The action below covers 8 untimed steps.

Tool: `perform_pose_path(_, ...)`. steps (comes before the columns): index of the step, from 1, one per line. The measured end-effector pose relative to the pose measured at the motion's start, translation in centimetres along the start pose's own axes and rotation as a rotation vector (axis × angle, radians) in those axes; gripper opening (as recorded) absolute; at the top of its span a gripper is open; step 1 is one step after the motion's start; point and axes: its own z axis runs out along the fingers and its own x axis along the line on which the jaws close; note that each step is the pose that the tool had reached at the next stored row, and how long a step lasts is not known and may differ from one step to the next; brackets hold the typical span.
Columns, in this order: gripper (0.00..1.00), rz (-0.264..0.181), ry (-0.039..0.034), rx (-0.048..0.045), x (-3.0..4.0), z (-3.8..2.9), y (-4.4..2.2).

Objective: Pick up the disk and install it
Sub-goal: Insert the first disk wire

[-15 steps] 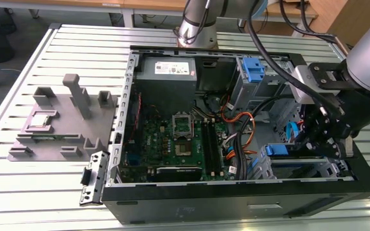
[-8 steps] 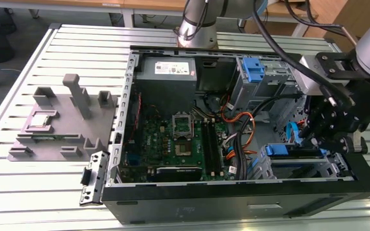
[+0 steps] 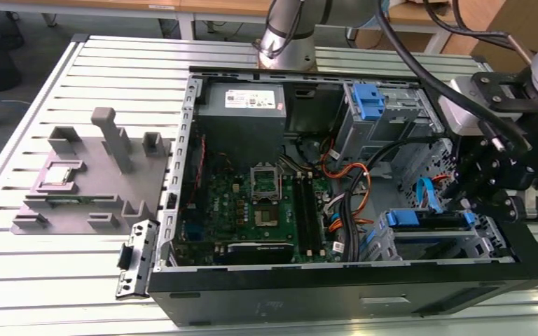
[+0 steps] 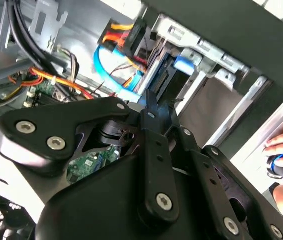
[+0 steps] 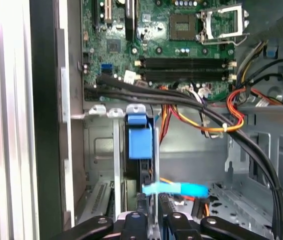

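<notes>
Disk (image 3: 425,218), blue-framed, is met last as the exterior view is crossed. A grey fixture (image 3: 92,175) lies on the worktop (image 3: 26,280) at the left and the motherboard (image 3: 241,210) is seen mid-case. The disk is lodged in the lower drive cage at the right, with the gripper (image 3: 475,206) just beside it. Whether the jaws pinch it cannot be told. A skewed carrier could be jammed against the cage, or the blue cable (image 3: 426,190) snagged.
</notes>
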Motion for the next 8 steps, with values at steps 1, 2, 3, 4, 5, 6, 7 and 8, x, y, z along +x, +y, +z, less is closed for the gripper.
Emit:
perform_pose_path(1, 0.24, 0.0, -0.0002, 0.0, -0.01, 0.02, -0.32)
perform_pose_path(2, 0.24, 0.0, -0.0003, 0.0, -0.02, 0.03, -0.6)
perform_pose_path(3, 0.24, 0.0, -0.0004, 0.0, -0.03, 0.04, -0.82)
perform_pose_path(4, 0.24, 0.0, -0.0008, -0.0001, -0.04, 0.04, -0.88)
perform_pose_path(5, 0.24, 0.0, -0.002, -0.0001, -0.04, 0.01, -0.88)
perform_pose_path(6, 0.24, 0.0, -0.0028, 0.0, -0.04, -0.12, -0.89)
perform_pose_path(7, 0.24, 0.0, -0.0028, 0.0, -0.05, -0.26, -0.9)
perform_pose_path(8, 0.24, 0.0, -0.0029, -0.0001, -0.05, -0.33, -0.9)
